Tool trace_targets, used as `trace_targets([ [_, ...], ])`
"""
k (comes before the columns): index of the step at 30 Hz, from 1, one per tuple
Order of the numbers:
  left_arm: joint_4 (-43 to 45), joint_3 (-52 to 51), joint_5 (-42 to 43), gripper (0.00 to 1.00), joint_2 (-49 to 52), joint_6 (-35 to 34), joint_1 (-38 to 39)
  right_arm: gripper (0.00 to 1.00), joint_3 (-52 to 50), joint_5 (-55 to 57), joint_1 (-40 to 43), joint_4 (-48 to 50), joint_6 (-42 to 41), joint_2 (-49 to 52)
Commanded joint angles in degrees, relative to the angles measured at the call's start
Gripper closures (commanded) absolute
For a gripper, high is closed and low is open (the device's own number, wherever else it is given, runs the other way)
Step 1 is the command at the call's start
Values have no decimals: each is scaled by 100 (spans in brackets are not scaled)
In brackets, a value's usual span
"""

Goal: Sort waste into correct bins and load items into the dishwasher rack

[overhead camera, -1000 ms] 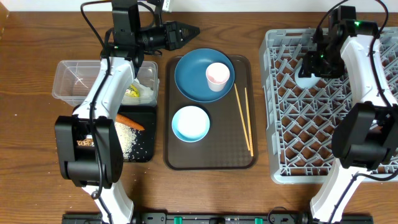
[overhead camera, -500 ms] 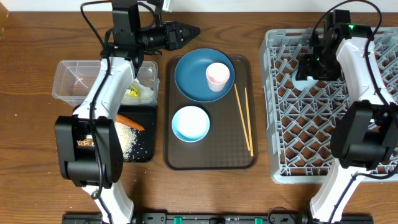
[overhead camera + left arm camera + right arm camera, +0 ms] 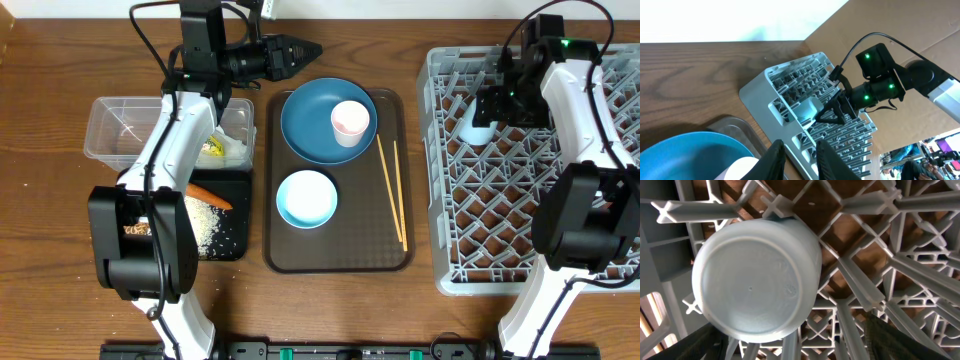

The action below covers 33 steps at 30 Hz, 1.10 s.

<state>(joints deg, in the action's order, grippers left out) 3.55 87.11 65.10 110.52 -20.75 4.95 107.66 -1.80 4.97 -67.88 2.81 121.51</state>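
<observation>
The light blue cup (image 3: pixel 478 126) (image 3: pixel 755 280) stands upside down in the grey dishwasher rack (image 3: pixel 540 220) near its back left corner. My right gripper (image 3: pixel 492 104) (image 3: pixel 800 340) hovers over it, open, its fingers spread either side and holding nothing. My left gripper (image 3: pixel 305 48) (image 3: pixel 799 147) hangs behind the brown tray, its jaws a narrow gap apart and empty. On the tray are the dark blue plate (image 3: pixel 312 125) with the pinkish-white cup (image 3: pixel 350 122) on it, the light blue bowl (image 3: pixel 306 198) and two chopsticks (image 3: pixel 392 190).
The clear tub (image 3: pixel 120 130) holds a silver-yellow wrapper (image 3: pixel 210 150) and white paper (image 3: pixel 236 148). The black tray (image 3: pixel 228 245) holds a carrot (image 3: pixel 210 196) and rice (image 3: pixel 205 225). The left arm crosses above both bins. The brown serving tray (image 3: pixel 340 250) lies mid-table.
My right gripper has opened wider over the light blue cup, which now shows standing in the rack. The left arm has stayed in place.
</observation>
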Motion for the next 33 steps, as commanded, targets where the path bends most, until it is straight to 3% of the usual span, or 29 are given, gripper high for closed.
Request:
trace_targets([
  [1, -59, 50, -136, 80, 72, 39, -13, 21, 450, -109, -2, 20, 114, -55],
  [7, -772, 50, -1097, 81, 70, 107, 149, 20, 992, -669, -2, 111, 116, -260],
  [15, -1976, 48, -3877, 81, 70, 726, 835, 21, 1073, -935, -17, 382, 120, -348],
  [22, -2111, 48, -5451, 80, 72, 1086, 1609, 22, 1073, -938, -17, 385, 201, -345],
  [28, -2474, 48, -5936, 80, 72, 1086, 1853, 22, 1071, -938, -17, 326, 201, -345],
  [29, -2538, 48, -5965, 66, 72, 1086, 1853, 22, 1071, -938, -17, 315, 201, -345],
  [30, -2592, 48, -5984, 61, 72, 1086, 1853, 22, 1071, -938, -17, 313, 201, -345],
  [33, -2723, 48, -5982, 59, 72, 1086, 1849, 21, 1071, -938, -17, 319, 201, -343],
])
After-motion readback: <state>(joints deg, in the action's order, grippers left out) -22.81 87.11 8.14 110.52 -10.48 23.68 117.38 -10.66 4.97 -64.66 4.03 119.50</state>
